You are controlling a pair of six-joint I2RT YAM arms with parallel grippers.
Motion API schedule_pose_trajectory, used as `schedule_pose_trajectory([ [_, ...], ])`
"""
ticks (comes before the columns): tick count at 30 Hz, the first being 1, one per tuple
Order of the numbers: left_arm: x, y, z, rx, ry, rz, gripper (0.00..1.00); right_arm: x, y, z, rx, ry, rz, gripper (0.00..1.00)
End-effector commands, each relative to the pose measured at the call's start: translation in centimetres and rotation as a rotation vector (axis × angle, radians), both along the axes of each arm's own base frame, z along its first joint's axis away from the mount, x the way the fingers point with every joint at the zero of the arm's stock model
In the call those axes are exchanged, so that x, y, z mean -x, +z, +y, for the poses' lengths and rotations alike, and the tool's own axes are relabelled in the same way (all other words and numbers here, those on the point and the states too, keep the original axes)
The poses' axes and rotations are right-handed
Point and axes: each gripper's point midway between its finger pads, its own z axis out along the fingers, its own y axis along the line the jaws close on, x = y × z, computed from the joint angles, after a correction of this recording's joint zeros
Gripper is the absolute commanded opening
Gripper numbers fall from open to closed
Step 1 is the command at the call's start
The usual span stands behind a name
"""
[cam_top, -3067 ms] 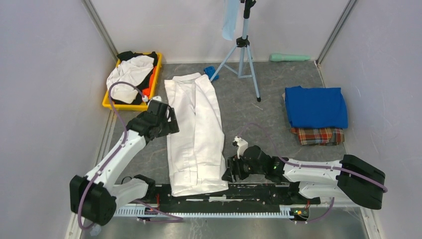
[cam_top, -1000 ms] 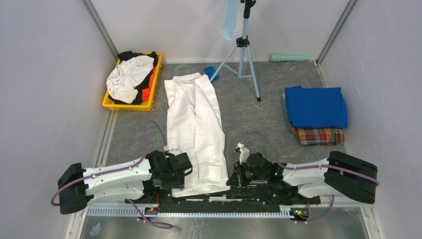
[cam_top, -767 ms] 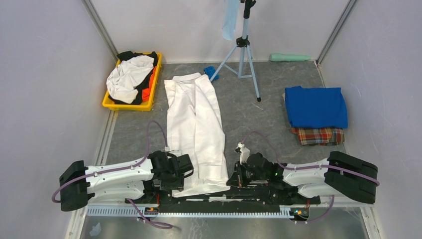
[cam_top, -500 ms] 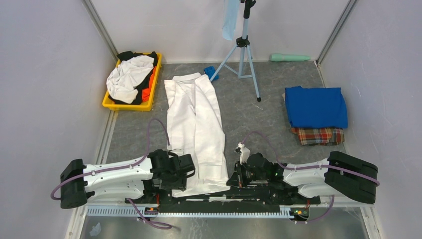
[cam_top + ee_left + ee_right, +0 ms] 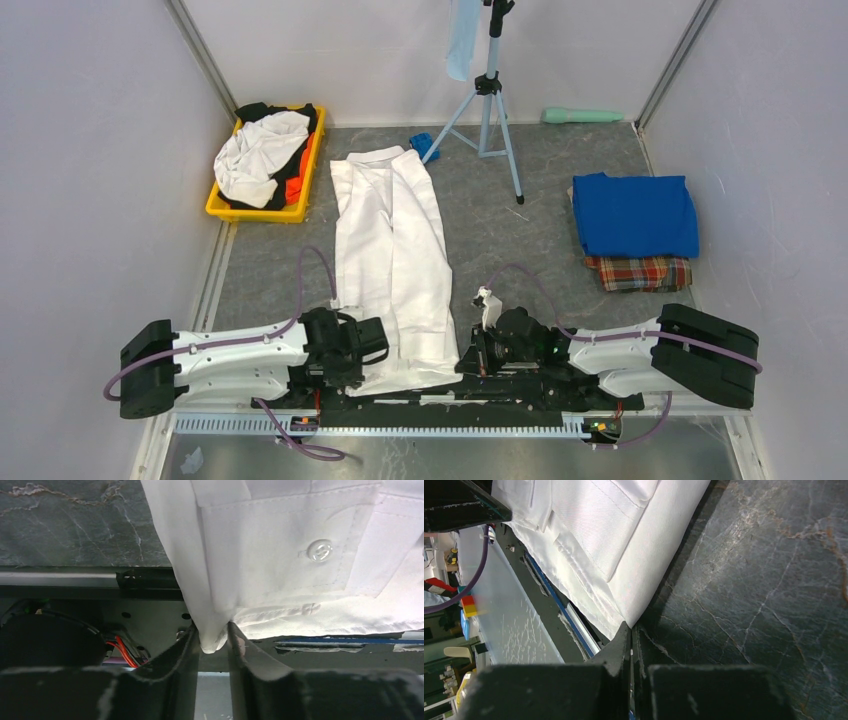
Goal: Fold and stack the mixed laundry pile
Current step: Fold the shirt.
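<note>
A long white shirt lies flat down the middle of the grey table, collar far, hem at the near edge. My left gripper is at its near-left hem corner. In the left wrist view that corner hangs between the fingers, which are still closing on it. My right gripper sits at the near-right hem corner. In the right wrist view its jaws are shut, with the shirt's corner running into the tips. A folded blue T-shirt lies on plaid cloth at the right.
A yellow bin at the far left holds a crumpled white garment with black and orange pieces. A tripod stands at the back, with a small blue object beside it. The black base rail runs along the near edge under the hem.
The left arm came down from beside the bin to the shirt's near-left corner. Over the last second its jaws narrowed onto that corner. The right gripper stayed put.
</note>
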Motion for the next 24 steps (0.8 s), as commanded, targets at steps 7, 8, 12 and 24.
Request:
schedule_pose_trajectory([
  [7, -0.6, -0.2, -2.2, 0.085, 0.029, -0.023, 0.02, 0.8, -3.8, -3.5, 0.183, -0.008, 0.027, 0.0],
  [8, -0.8, 0.2, -2.5, 0.104, 0.024, -0.033, 0.02, 0.8, -3.6, -3.4, 0.181, -0.007, 0.024, 0.0],
  [12, -1.3, 1.8, -3.9, 0.181, 0.014, -0.066, 0.02, 0.5, -2.6, -2.7, 0.165, 0.004, 0.011, 0.0],
  [24, -5.4, 7.3, -4.9, 0.282, 0.077, -0.302, 0.02, -4.5, 3.0, -0.9, 0.226, -0.089, -0.193, 0.0],
])
